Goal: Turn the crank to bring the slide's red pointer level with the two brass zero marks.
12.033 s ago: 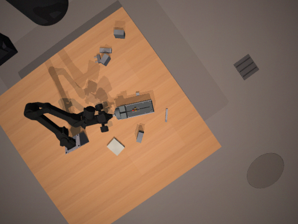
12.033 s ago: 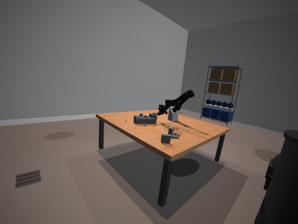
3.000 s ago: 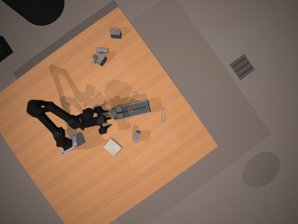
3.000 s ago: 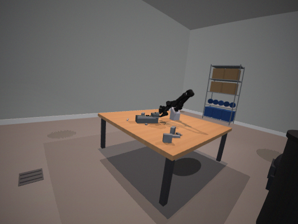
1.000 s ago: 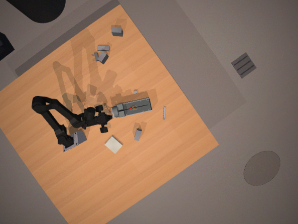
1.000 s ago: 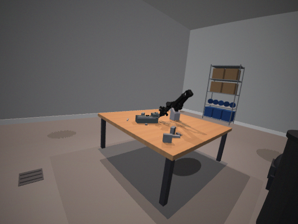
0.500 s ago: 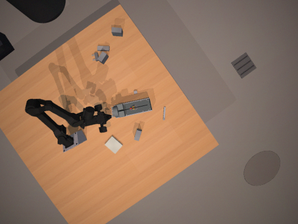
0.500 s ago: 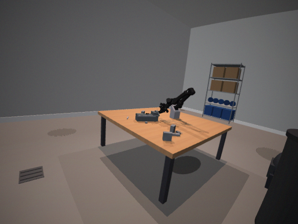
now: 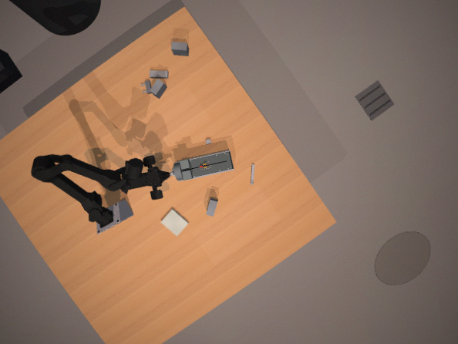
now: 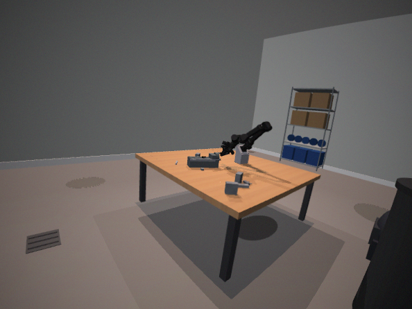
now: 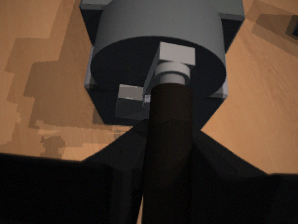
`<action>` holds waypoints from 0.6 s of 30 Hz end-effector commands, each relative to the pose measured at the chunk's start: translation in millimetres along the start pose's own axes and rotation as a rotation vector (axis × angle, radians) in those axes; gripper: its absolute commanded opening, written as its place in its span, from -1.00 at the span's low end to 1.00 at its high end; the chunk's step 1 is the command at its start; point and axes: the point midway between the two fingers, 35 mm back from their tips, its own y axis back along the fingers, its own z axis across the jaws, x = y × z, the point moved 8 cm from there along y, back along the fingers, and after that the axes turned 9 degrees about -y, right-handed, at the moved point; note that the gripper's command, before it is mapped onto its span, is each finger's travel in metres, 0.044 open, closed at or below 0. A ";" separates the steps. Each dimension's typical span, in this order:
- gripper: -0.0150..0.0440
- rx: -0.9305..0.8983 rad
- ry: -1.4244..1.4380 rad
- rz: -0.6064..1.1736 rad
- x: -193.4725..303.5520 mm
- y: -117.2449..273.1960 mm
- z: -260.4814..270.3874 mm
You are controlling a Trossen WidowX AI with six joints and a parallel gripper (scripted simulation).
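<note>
Grips the dark handle (image 11: 171,112) of the crank (image 11: 177,53) in the gripper (image 9: 170,175) (image 10: 221,154) (image 11: 165,129), with fingers nearly together, at the rounded end of the grey machine (image 9: 216,164) (image 10: 202,162) (image 11: 160,22) on the wooden bench (image 9: 231,270) (image 10: 184,177) (image 11: 260,140). On top, along the dark slot, shows a red pointer (image 9: 201,166) just beside the brass marks (image 9: 205,165), towards the crank end; too small to judge exactly. Near the machine, includes a pale square slab (image 9: 174,222) and a thin grey strip (image 9: 252,173). Too small to read, any lettering on the machine.
</note>
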 end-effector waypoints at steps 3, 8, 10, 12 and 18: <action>-0.49 -0.002 -0.004 -0.002 1.0 0.9 10.3; -0.49 -0.002 -0.004 -0.002 3.9 -0.7 18.3; -0.49 -0.003 -0.004 -0.002 5.5 -1.8 21.2; -0.49 -0.003 -0.005 -0.002 7.3 -3.2 23.9; -0.49 -0.003 -0.005 -0.001 14.0 -8.6 29.9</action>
